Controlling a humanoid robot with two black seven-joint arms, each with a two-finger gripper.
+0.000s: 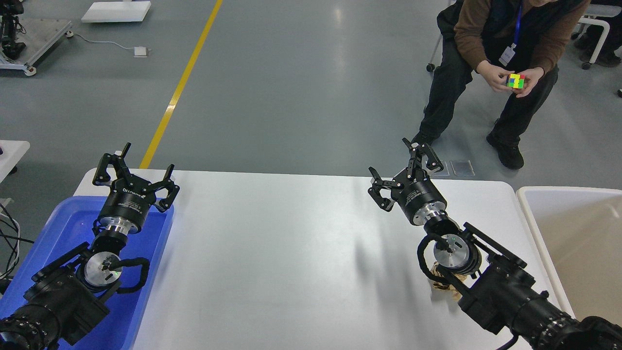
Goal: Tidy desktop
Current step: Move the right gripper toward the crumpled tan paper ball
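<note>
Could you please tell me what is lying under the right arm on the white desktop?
On the desktop, a small crumpled golden-brown thing peeks out beneath the right arm's wrist. The arm covers most of it, so what it is cannot be told.

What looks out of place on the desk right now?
One thing: a small crumpled gold-brown object sits on the white desktop near the right side, mostly hidden under the right arm, so I can't identify it. Both the left gripper and right gripper are open and empty. Nothing looks spilled or damaged.
</note>
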